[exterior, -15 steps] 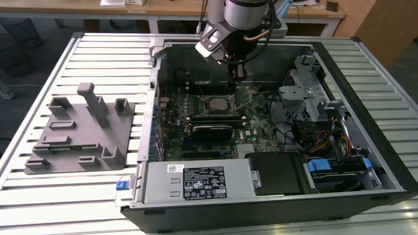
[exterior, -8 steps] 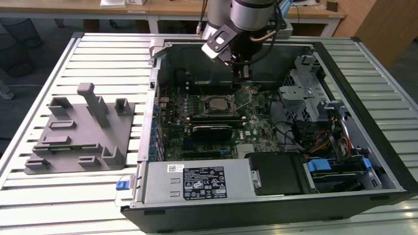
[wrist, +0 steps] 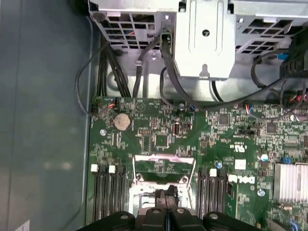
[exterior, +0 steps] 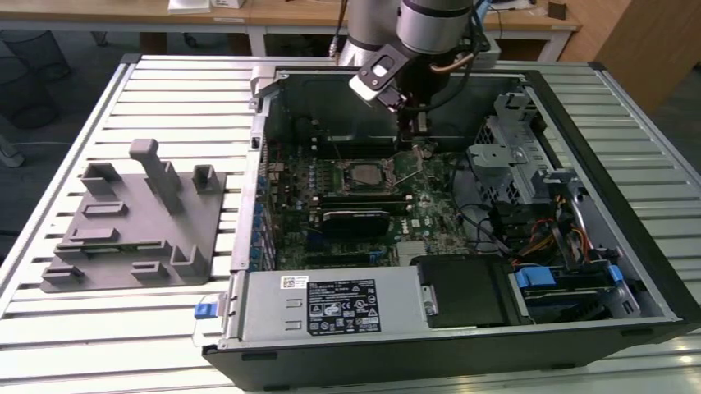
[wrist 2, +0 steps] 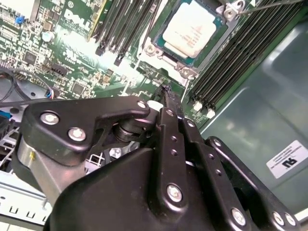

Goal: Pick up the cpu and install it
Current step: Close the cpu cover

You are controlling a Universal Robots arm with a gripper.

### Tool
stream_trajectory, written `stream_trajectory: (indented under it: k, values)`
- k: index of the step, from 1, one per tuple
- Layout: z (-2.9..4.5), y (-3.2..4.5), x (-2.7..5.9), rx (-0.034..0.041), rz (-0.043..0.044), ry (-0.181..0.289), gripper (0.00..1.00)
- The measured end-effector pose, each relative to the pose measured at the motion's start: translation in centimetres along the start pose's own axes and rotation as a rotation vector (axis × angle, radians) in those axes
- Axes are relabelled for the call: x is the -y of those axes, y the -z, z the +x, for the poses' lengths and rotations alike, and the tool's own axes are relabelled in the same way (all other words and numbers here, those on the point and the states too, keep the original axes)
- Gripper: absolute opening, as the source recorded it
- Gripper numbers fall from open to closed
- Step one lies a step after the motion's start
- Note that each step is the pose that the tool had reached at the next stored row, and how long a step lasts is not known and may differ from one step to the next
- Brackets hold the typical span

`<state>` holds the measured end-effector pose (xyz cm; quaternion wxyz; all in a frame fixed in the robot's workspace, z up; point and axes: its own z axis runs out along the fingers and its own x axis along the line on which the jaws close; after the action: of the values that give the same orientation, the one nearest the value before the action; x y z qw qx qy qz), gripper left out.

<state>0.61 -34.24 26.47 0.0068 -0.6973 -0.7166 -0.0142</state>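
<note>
The cpu (wrist 2: pixel 190 28), a silver-grey square with a pale border, lies flat in the motherboard socket (exterior: pixel 365 174) in the middle of the open computer case. In the exterior view my gripper (exterior: pixel 419 144) hangs inside the case just behind and to the right of the socket. In both wrist views the black fingers (wrist 2: pixel 167 103) are pressed together, with nothing seen between them, a little off the socket's edge. The gripper (wrist: pixel 166 193) is shut above the raised metal load plate (wrist: pixel 164 168). A thin wire lever (wrist 2: pixel 269 6) sticks out beside the socket.
A grey plastic holder block (exterior: pixel 137 222) stands on the slatted table at the exterior view's left. Memory slots (wrist: pixel 108 192) flank the socket. A drive cage (exterior: pixel 515 156) and cables (wrist: pixel 144 62) fill the case's right side, and the power supply (exterior: pixel 328 304) sits at its front.
</note>
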Motion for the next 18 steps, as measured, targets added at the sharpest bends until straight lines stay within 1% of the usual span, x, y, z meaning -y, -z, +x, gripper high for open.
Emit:
stream_trajectory:
  k: [5,13,18]
  values:
    - [-0.01,-0.09,-0.33,0.0,0.0,0.0,0.11]
    - [-0.05,-0.31,-1.44,0.0001,0.0,0.0,0.11]
    - [-0.05,-0.34,-1.61,0.0,0.0,0.0,0.11]
